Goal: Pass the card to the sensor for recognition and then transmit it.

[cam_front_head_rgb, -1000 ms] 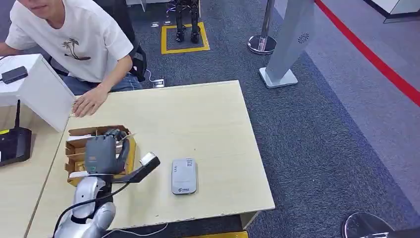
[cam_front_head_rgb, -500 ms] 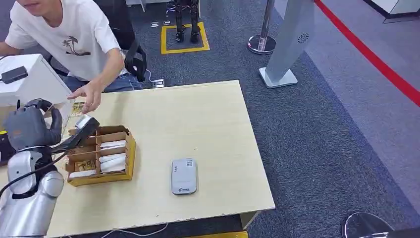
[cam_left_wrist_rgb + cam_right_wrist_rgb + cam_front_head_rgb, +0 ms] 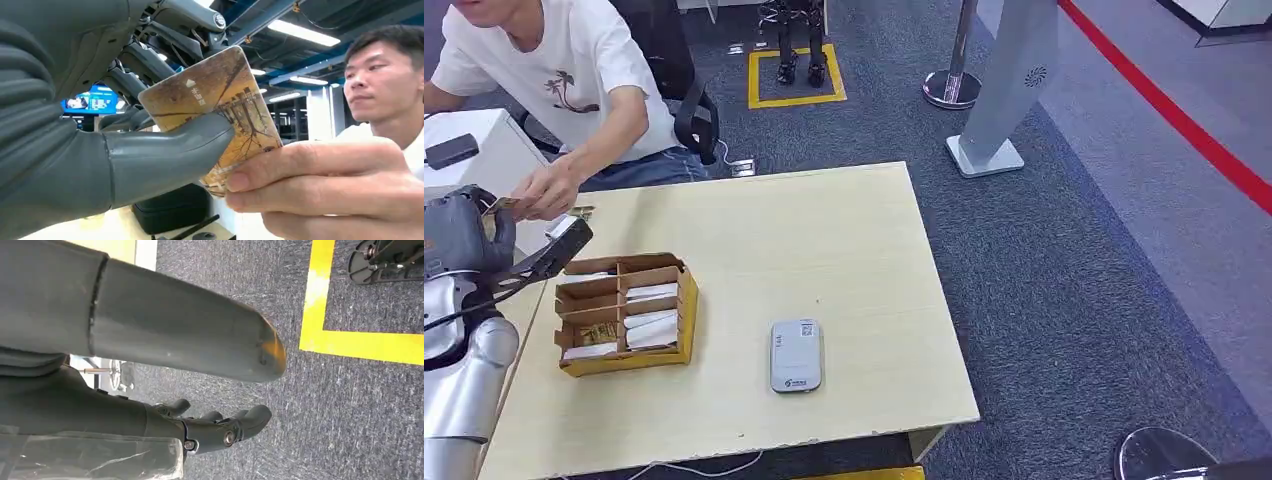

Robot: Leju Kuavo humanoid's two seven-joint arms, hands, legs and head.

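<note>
A brown printed card [image 3: 215, 110] is pinched between the thumb and fingers of my left hand [image 3: 100, 150]. A person's fingers [image 3: 325, 185] grip the card's other end. In the head view my left hand [image 3: 459, 240] is raised beyond the table's far left corner, and the person's hand [image 3: 544, 190] meets it at the card [image 3: 502, 204]. The grey card sensor [image 3: 795, 355] lies flat on the wooden table [image 3: 824, 240], well to the right of the hand. My right hand [image 3: 210, 425] hangs over grey carpet, holding nothing, thumb apart from the fingers.
A cardboard box [image 3: 624, 315] with compartments of cards sits on the table left of the sensor. The person [image 3: 564, 70] sits behind the far left corner. A black device [image 3: 175, 207] stands on a side desk by a white box [image 3: 479, 145].
My left arm has swung from above the card box out to the left with the card. The person's hand left the table and took hold of the card's free end.
</note>
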